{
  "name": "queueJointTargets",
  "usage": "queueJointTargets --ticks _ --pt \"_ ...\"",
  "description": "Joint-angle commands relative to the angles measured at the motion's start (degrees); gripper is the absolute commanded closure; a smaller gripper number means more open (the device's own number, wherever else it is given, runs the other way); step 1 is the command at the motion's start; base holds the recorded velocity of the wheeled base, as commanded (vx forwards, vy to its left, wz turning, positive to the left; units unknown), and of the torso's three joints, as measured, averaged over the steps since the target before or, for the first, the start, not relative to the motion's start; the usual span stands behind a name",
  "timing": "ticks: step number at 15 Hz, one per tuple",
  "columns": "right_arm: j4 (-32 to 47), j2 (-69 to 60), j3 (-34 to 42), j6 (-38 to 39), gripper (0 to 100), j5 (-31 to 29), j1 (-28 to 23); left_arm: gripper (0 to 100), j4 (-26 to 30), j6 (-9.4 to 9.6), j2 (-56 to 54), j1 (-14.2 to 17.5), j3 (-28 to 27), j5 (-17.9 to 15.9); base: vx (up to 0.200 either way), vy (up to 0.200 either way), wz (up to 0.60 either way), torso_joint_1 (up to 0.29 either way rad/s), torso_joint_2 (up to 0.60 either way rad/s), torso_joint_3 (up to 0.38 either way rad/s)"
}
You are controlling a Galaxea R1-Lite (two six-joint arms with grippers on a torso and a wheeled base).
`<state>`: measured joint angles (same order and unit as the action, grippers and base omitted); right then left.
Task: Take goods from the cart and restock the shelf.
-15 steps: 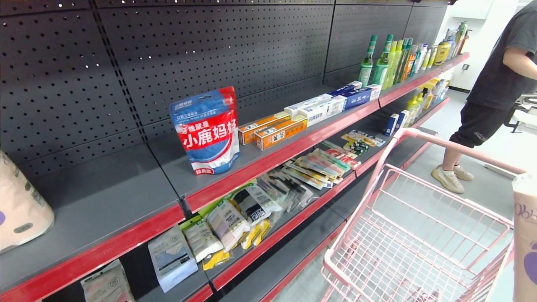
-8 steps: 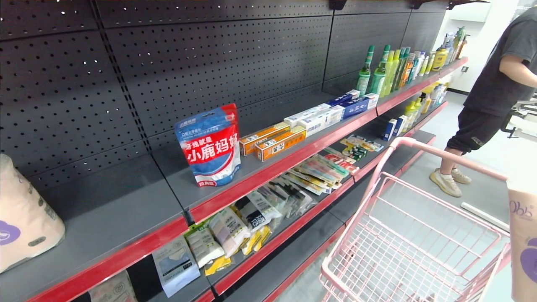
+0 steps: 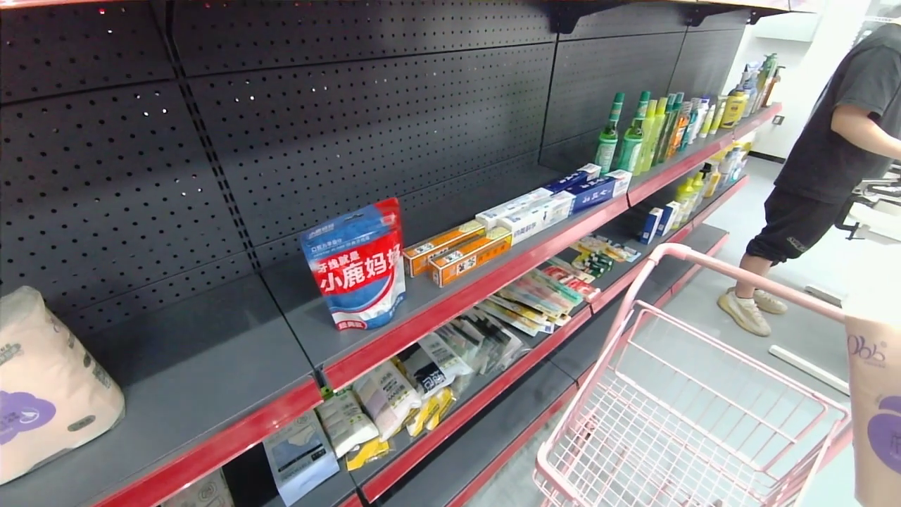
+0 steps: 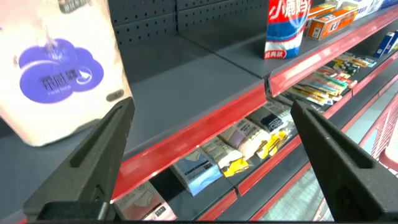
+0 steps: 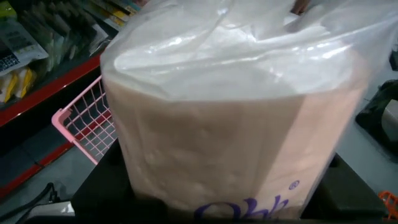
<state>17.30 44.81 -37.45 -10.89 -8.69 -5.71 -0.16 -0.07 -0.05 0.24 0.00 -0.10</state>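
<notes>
Head view: one roll pack (image 3: 49, 380) lies on the shelf (image 3: 197, 373), at its left end. A second roll pack (image 3: 876, 408) hangs at the right side of the pink cart (image 3: 732, 274). Left wrist view: the left gripper (image 4: 211, 106) is spread wide and empty, in front of that shelf. Right wrist view: the right gripper (image 5: 233, 186) clamps the second roll pack.

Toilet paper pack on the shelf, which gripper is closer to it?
Left. The left gripper hangs open just in front of the shelf pack; the right gripper holds a second pack by the cart.

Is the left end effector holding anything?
No, the left end effector is open and empty; the tissue pack sits on the shelf beyond it.
</notes>
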Motion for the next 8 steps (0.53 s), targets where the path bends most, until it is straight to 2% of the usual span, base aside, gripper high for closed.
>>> queueJointTargets --ticks 1,8 --pt "0.02 0.8 0.01 -0.01 100 -0.01 -0.01 0 -0.02 -0.01 0.05 0.02 0.0 0.01 0.0 0.0 0.0 0.159 -0.35 -0.193" --pt "-1.65 2.65 -0.08 -0.45 100 -0.1 0.08 0 -0.02 -0.01 0.05 0.02 0.0 0.01 0.0 0.0 0.0 0.127 -0.27 -0.144"
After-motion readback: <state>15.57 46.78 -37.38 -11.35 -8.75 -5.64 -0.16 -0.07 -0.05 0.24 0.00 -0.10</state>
